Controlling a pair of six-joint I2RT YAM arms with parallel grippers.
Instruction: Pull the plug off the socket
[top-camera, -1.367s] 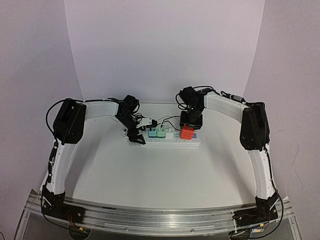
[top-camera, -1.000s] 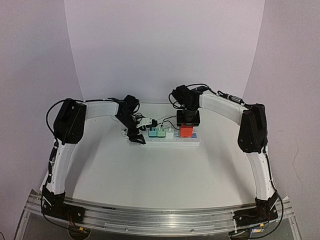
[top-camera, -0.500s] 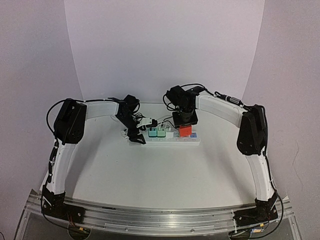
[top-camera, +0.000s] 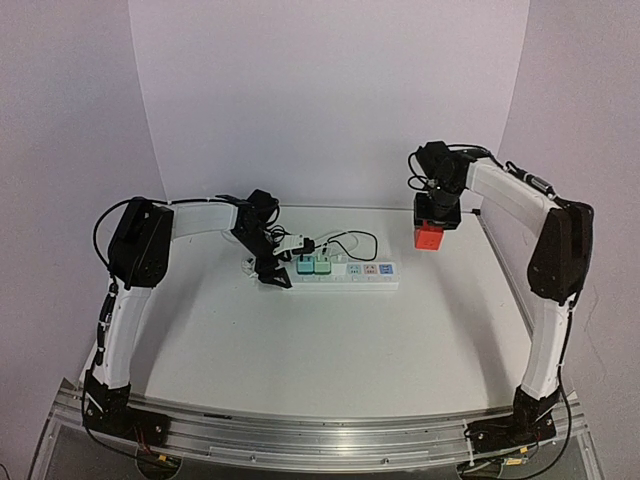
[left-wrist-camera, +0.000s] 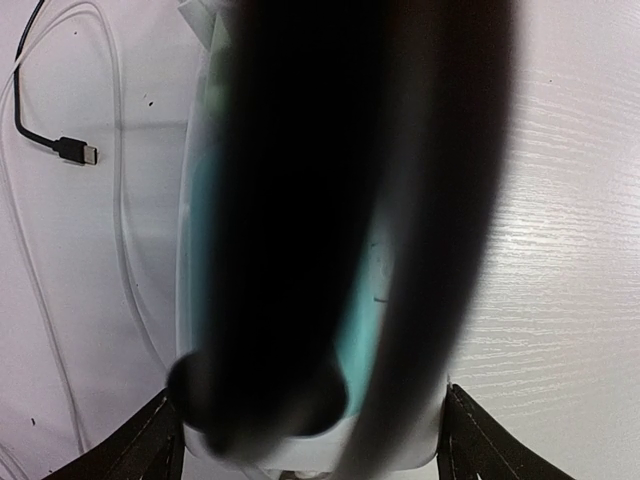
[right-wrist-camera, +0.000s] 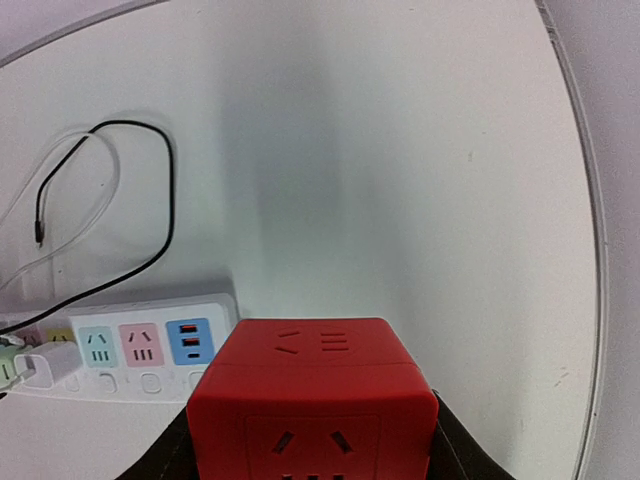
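We're looking at a robotics lab bench here. A white-and-black jointed left robot arm (top-camera: 120, 335) and its matching right robot arm (top-camera: 545, 345) are standing bolted to a ribbed aluminium rail (top-camera: 320, 432), which is running along the near edge of a plain white wood-grain table (top-camera: 330, 340). A flat upright wall is standing along the far side, bare lilac-grey walls (top-camera: 60, 100) are closing it in, and thin loose wires (top-camera: 150, 457) are trailing at the bases.
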